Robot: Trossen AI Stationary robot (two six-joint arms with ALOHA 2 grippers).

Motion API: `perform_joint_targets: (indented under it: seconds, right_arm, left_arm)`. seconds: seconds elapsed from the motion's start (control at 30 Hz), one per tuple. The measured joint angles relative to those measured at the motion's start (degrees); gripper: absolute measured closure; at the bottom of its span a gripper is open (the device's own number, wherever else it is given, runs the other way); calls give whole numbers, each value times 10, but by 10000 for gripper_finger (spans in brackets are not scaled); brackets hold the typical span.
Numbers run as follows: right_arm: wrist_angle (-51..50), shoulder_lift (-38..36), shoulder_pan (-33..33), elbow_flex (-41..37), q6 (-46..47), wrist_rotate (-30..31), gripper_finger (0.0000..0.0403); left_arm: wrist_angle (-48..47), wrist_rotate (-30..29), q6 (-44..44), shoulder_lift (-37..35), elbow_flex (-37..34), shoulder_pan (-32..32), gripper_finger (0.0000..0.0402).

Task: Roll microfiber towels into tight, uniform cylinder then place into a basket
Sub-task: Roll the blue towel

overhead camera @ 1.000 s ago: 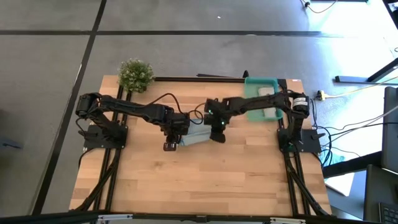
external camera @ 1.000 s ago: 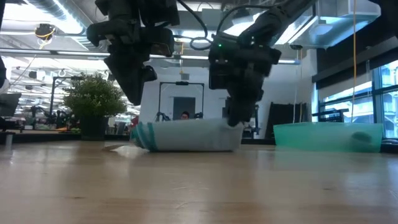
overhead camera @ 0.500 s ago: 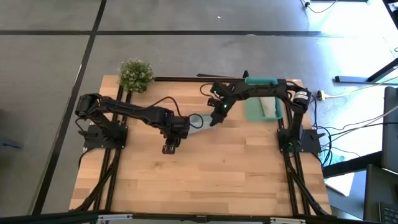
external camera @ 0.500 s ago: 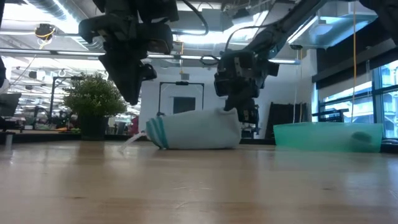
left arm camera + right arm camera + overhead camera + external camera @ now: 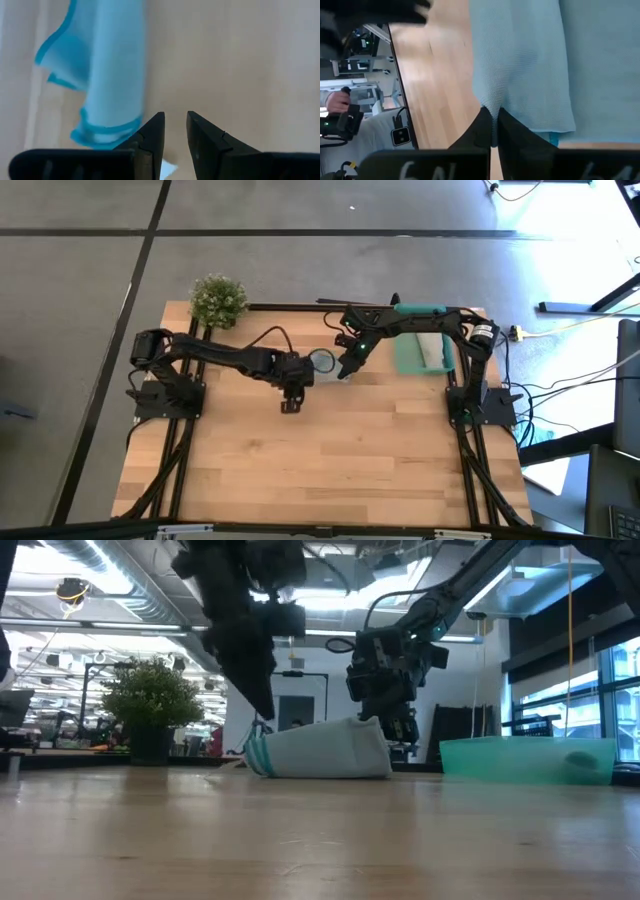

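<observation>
My right gripper (image 5: 492,131) pinches a fold of the light blue towel (image 5: 325,365), its jaws closed tight on the cloth. My left gripper (image 5: 174,136), jaws narrowly parted and holding nothing, hangs at the rolled towel's far end from the basket (image 5: 408,358). Both arms reach inward, the right one angling down from above the basket.

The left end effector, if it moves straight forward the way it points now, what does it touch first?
Most likely the bare wooden table. The left end effector points down at it with nothing ahead between its fingers; the blue towel lies just beside that line, though depth is unclear.
</observation>
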Motion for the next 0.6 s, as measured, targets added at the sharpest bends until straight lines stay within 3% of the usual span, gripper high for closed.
perform_joint_targets:
  seconds: [0.27,0.43,0.6]
  right_arm:
    - [-52,0,48,0,-51,-9,392]
    - [-50,0,113,0,-57,-11,392]
    - [-40,0,167,0,-52,-11,392]
  left_arm:
    - [-43,3,-12,-23,1,21,324]
    - [-107,41,-38,-51,0,-10,324]
    - [-98,78,-47,-60,0,-63,324]
